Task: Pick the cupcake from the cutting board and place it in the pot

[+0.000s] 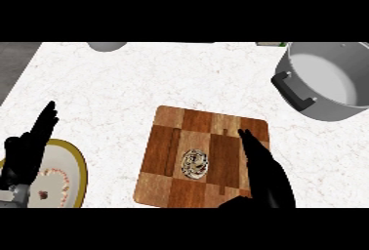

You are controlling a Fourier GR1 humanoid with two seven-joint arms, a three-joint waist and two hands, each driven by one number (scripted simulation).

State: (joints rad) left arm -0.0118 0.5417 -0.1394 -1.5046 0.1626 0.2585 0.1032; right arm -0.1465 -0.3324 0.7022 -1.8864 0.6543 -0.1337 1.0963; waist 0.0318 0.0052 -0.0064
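Observation:
A small cupcake (195,163) with pale swirled topping sits near the middle of the wooden cutting board (173,146). My right hand (265,173) hovers over the board's right part, just right of the cupcake, fingers straight and pointing away from me, not touching it. The grey pot (328,78) with a black handle (294,91) stands at the far right, its inside bare. At the left edge my left hand (29,149) rests open with fingers up, over a plate.
A yellow-rimmed plate (75,166) with a printed pattern lies at the lower left, partly under my left hand. A grey round object (108,46) shows at the counter's far edge. The white marble counter (130,88) spreads between board and pot.

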